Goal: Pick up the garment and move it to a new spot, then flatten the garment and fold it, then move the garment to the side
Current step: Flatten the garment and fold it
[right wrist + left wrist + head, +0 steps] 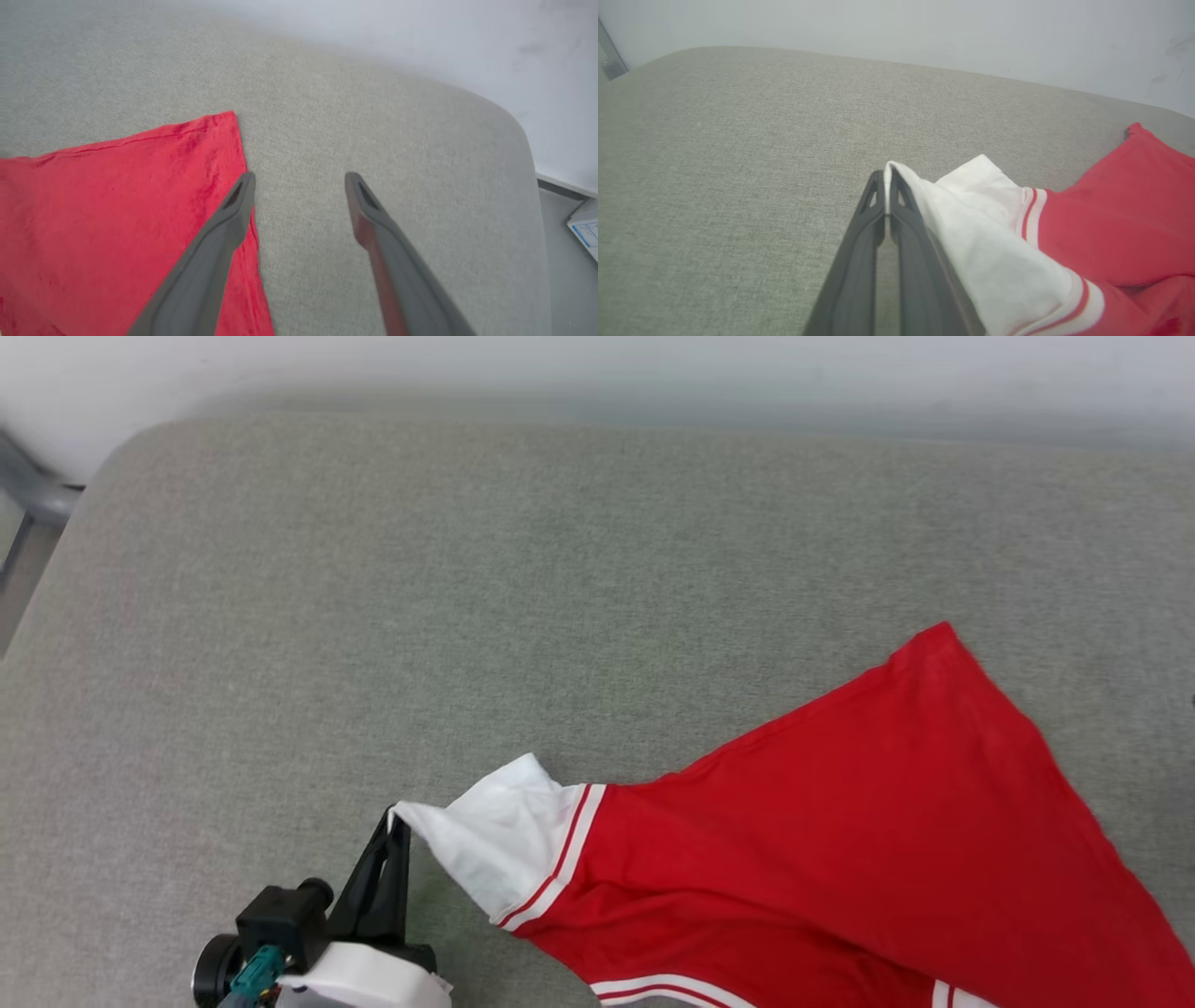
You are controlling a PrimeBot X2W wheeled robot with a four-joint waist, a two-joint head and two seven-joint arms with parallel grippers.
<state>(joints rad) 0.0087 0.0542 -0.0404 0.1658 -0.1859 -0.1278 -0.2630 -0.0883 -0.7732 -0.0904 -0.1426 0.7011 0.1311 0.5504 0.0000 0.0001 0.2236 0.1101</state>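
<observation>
A grey woven surface (467,569) runs back to a pale wall (560,364) in the head view, with a grey metal bar (33,495) off its far left corner, well away from the left tool (400,817). That tool's two dark fingers are pinched together on the tip of the white sleeve (499,845) of the garment (840,821), whose red body spreads away to the tool's right, lying on the surface.

From the left wrist, the left tool (883,179) is clamped on the sleeve's corner (a sliver of white shows between the fingertips). The sleeve (971,224) drapes to its right, striped trim and red cloth beyond. Ahead of it and to its left is bare surface (738,163).

From the right wrist, the right tool (299,179) has its fingers spread wide with nothing between them, only surface (373,116). The garment (117,200) lies to its left, its red edge passing under the left finger. Far right, past the surface's edge, are grey floor (560,261) and a white box (586,228).
</observation>
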